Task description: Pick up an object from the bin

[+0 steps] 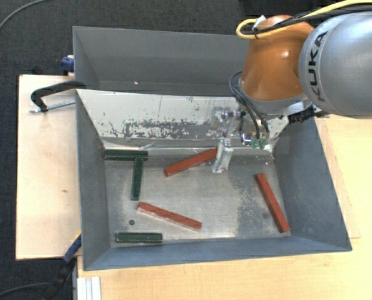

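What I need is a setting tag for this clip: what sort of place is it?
Probably a robotics lab or test cell for bin picking. A KUKA arm with an orange wrist cover reaches into a grey metal bin that holds only a few loose red sticks and green sticks.

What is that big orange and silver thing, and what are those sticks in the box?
It is a robot arm that reaches in from the right. The orange part is a cover on its wrist. The camera looks down from above into a grey metal bin. At the arm's tip is the gripper, the part that grabs things. It is low in the bin, at the right end of a red stick near the back wall. I cannot tell whether it has hold of that stick. On the floor lie two more red sticks, one in the middle and one on the right, and three green sticks on the left.
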Robot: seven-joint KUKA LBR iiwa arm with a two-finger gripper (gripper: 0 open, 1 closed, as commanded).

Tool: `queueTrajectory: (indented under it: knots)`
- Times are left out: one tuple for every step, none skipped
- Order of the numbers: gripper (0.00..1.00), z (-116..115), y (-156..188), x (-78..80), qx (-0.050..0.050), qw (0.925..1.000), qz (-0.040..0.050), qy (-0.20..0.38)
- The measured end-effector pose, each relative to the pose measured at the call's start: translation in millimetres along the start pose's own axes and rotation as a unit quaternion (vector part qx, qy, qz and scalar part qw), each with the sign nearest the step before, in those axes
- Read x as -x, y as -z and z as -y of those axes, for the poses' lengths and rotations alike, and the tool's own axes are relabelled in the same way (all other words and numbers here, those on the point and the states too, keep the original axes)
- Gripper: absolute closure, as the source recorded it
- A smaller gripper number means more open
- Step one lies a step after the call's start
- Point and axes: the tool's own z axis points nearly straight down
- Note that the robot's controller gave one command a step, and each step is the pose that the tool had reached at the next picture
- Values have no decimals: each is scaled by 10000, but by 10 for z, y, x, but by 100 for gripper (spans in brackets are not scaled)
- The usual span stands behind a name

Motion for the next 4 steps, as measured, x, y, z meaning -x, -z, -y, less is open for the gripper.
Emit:
queueTrajectory:
  knots:
    - [0,-380,-794,-340,-1,9971,-101,750]
    - [0,-643,-1075,-86,4,9978,-48,669]
    - [100,-630,-1059,-92,-1,9978,-55,665]
    - [100,-571,317,-327,6,9987,-15,501]
